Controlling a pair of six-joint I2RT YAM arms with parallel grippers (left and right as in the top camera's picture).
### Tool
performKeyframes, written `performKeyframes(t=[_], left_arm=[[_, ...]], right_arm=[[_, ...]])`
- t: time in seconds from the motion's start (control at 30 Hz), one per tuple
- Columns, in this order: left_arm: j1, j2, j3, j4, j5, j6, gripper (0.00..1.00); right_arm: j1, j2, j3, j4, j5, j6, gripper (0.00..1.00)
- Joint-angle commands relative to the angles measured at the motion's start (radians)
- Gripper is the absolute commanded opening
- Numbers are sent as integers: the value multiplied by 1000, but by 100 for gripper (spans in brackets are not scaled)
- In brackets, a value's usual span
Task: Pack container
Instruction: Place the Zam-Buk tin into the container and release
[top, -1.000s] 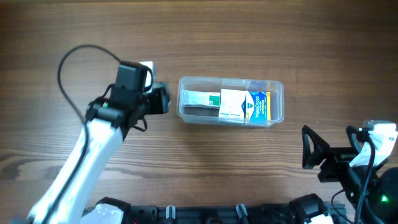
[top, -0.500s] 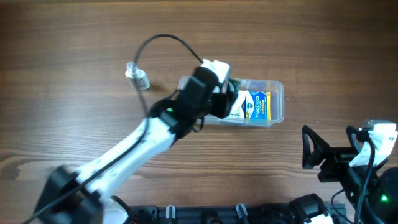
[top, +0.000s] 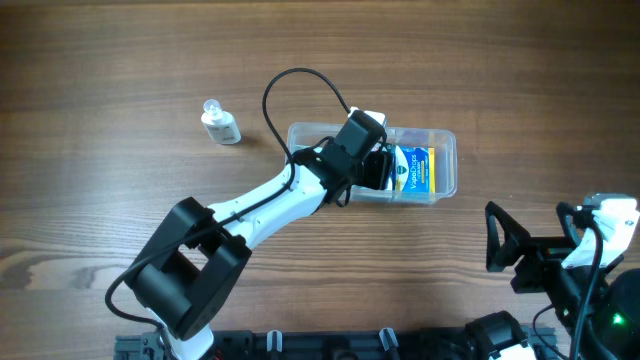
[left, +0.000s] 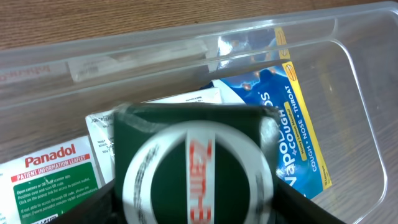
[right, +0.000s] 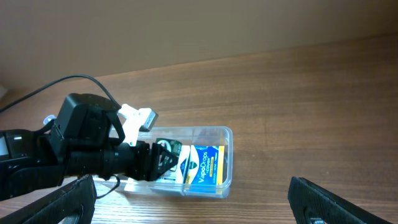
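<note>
The clear plastic container (top: 447, 166) lies right of centre on the table. It holds a blue-and-yellow VapoDrops box (top: 415, 168) and a Panadol leaflet (left: 53, 177). My left gripper (top: 372, 165) is over the container's middle, opening to release a dark green box (left: 193, 168) with a white ring and red lettering onto the contents. The left wrist view shows the container's clear wall (left: 155, 53) and the VapoDrops box (left: 292, 124). My right gripper (top: 530, 255) is open and empty, near the front right edge. The right wrist view shows the container (right: 227, 155) ahead of it.
A small clear bottle (top: 221, 124) with a white cap lies on the wood to the left of the container. The left arm's black cable (top: 300, 85) loops above the container's left end.
My left arm has swung right, from beside the container's left end to over its middle, carrying the dark green box. The small bottle has come into view. The right arm has not moved.
</note>
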Motion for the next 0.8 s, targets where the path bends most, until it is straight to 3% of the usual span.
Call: performKeyframes(t=[0.0,0.07,0.2,0.33,0.43,0.57,0.7,0.77], left_arm=[[0,3,31,5,1,-13,76],[0,-1,51,-14,1,-12,81],[0,-28,155,-114,0,18,82],[7,-77,301,-268,-5,18,81],[42,-138,385,-408,-91,18,83],[184,-229,399,-570,-230,18,98],[447,-237,399,-722,-224,46,100],[583,-216,399,-740,-158,126,99]], right_arm=[[-4,1,0,3,13,2,100],[-4,1,0,3,13,2,100],[-4,1,0,3,13,1,100],[-4,1,0,3,13,1,100],[-4,1,0,3,13,2,100],[-4,1,0,3,13,2,100],[-4,1,0,3,13,2,100],[-4,1,0,3,13,2,100]])
